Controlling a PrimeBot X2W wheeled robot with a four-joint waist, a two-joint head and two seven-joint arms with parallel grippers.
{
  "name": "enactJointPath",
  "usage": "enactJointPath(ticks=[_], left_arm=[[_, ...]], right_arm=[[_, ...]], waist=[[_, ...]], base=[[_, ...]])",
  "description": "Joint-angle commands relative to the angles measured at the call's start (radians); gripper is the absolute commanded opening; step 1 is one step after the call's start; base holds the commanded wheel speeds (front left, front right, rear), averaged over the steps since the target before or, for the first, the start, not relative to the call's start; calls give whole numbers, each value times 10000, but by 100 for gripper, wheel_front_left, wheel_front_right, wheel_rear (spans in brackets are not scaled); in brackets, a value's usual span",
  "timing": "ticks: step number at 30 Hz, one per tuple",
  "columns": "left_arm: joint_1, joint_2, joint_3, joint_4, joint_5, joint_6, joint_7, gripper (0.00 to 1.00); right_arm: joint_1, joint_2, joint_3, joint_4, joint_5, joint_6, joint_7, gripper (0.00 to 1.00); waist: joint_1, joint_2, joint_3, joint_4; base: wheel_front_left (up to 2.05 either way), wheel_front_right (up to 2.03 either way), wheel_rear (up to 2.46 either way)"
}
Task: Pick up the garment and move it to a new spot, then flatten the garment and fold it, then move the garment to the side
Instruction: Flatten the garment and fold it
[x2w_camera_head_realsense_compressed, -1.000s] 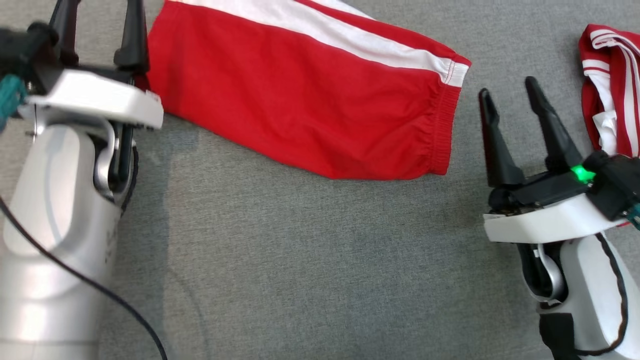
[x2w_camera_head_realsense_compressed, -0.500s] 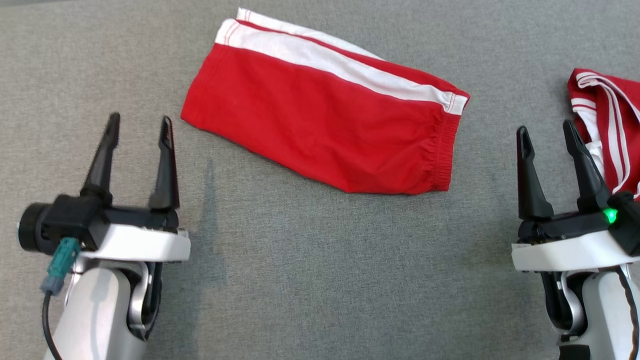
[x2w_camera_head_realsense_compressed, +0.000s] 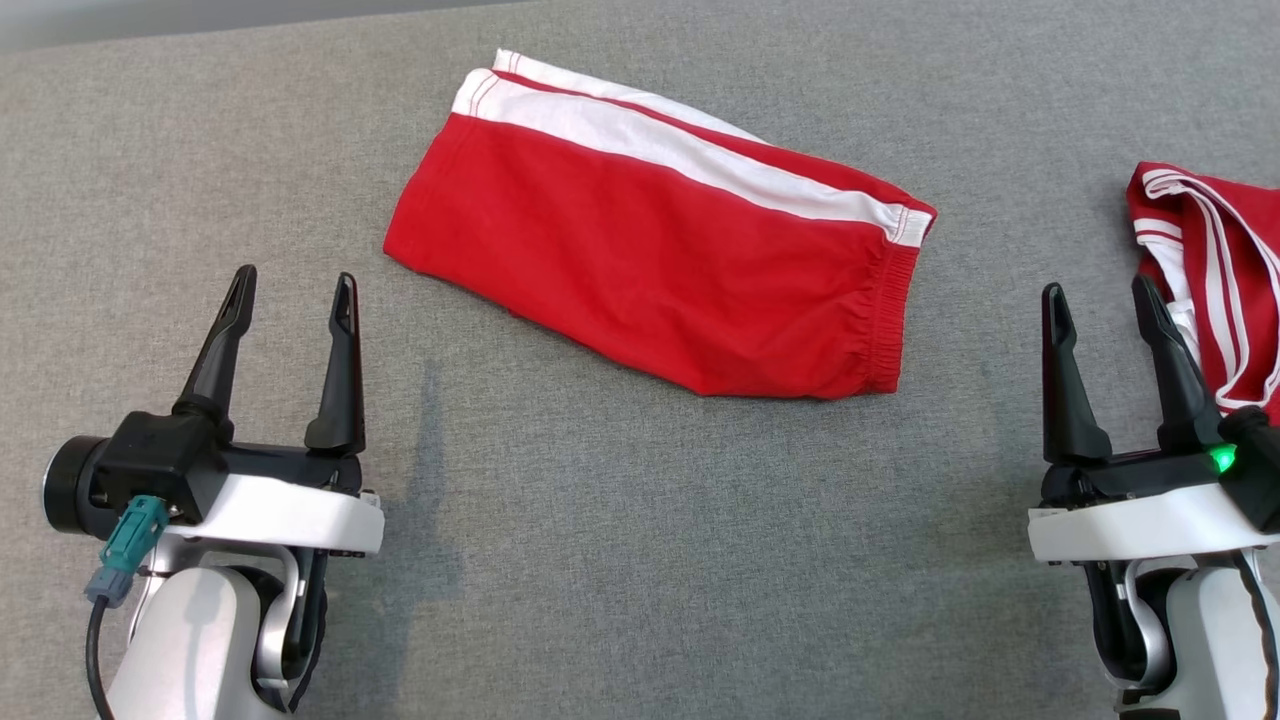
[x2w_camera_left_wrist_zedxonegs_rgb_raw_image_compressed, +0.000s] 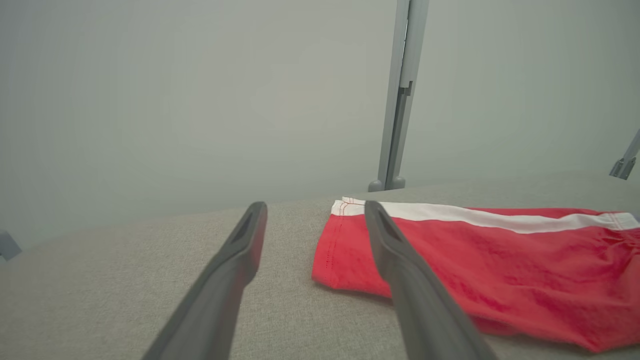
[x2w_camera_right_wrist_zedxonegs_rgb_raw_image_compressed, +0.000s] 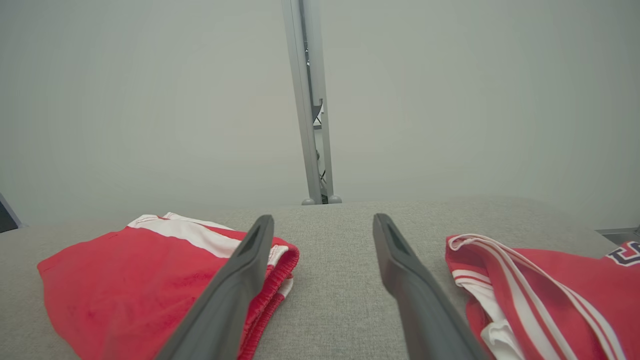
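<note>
Left fingers (x2w_camera_head_realsense_compressed: 338, 380) and right fingers (x2w_camera_head_realsense_compressed: 1065, 380) wide, red garment (x2w_camera_head_realsense_compressed: 650, 270) ahead between them.

Silver forearms (x2w_camera_head_realsense_compressed: 190, 640), white wrist plates (x2w_camera_head_realsense_compressed: 290, 515), long black tapered fingers (x2w_camera_head_realsense_compressed: 340, 380) — teal plug (x2w_camera_head_realsense_compressed: 125, 545), black cable (x2w_camera_head_realsense_compressed: 92, 650), green light (x2w_camera_head_realsense_compressed: 1221, 459)

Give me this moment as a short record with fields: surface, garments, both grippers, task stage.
surface: grey woven cloth tabletop
main garment: red shorts with a white side stripe, folded, lying flat at centre, elastic waistband toward the robot's right
second garment: crumpled red garment with thin white stripes, at the right edge
left gripper: open, empty, near the shorts' left hem, apart from it
right gripper: open, empty, between the two garments
task stage: shorts look folded; neither gripper holds them
</note>
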Motion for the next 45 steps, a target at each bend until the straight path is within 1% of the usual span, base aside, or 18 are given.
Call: enactJointPath(ticks=[1, 4, 7, 9, 10, 12, 16, 19, 22, 29, 31, 32, 33, 34, 37, 39, 45], left_arm=[[21, 66, -10, -34, -59, 42, 13, 100], [-237, 65, -34, -9, -87, 0, 64, 100], [-803, 125, -96, 56, -106, -133, 103, 100], [-1222, 185, -154, 206, -176, -300, 271, 100], [-1222, 185, -154, 206, -176, -300, 271, 100], [-1701, 234, -202, 509, -336, -524, 553, 100], [-2637, 244, -276, 1604, -860, -1071, 1331, 100], [-3306, 222, -268, 2615, -1327, -1452, 1717, 100], [-3894, 330, -343, 3636, -1597, -1717, 2024, 100], [-4701, 561, -611, 5703, -2198, -2027, 2765, 100], [-4747, 480, -762, 6060, -2520, -2073, 3023, 100], [-4787, 492, -873, 6152, -2613, -2101, 3128, 82], [-4814, 504, -988, 6219, -2735, -2114, 3208, 46], [-4823, 479, -1079, 6256, -2917, -2120, 3271, 0], [-4858, 624, -1441, 6204, -3226, -2125, 3250, 0], [-4803, 794, -1513, 6170, -3346, -2114, 3007, 0], [-3995, 706, -1268, 5839, -3742, -2107, 1939, 0]], right_arm=[[3, -9, -73, -9, 45, -4, -50, 100], [-15, 4, -125, -46, 53, -4, -51, 100], [-110, 15, -67, -113, 38, -4, -51, 100], [-184, 19, 1, -139, 59, -4, -51, 100], [-184, 19, 1, -139, 59, -4, -51, 100], [-254, 19, 85, -164, 77, -4, -51, 100], [-430, 25, 291, -139, 121, -4, -51, 100], [-565, 33, 407, -140, 159, -4, -51, 100], [-677, 34, 523, -138, 201, -4, -50, 100], [-818, 43, 610, -30, 469, -4, -50, 100], [-829, 40, 631, 13, 563, -4, -50, 100], [-835, 42, 644, 14, 603, -4, -50, 100], [-841, 42, 645, 21, 646, -4, -50, 100], [-837, 42, 645, 32, 675, -4, -50, 100], [-823, 41, 660, 69, 748, -4, -50, 100], [-825, 42, 666, 105, 778, -4, -50, 100], [-621, 41, 591, 235, 786, -4, -50, 100]], waist=[[0, 0, 15, 6], [0, 0, 73, 43], [0, 0, 228, 7], [0, 0, 344, -68], [0, 0, 344, -68], [0, 0, 477, -163], [0, 0, 780, -436], [0, 0, 1084, -642], [0, 0, 1310, -823], [0, 0, 1566, -1047], [0, 0, 1580, -1078], [0, 0, 1590, -1084], [0, 0, 1596, -1088], [0, 0, 1588, -1089], [0, 0, 1554, -1081], [0, 0, 1510, -1059], [0, 0, 1199, -850]], base=[[0, 0, 0], [0, 0, 0], [0, 0, 0], [0, 0, 0], [0, 0, 0], [0, 0, 0], [0, 0, 0], [0, 0, 0], [0, 0, 0], [0, 0, 0], [0, 0, 0], [0, 0, 0], [0, 0, 0], [0, 0, 0], [0, 0, 0], [0, 0, 0], [0, 0, 0]])
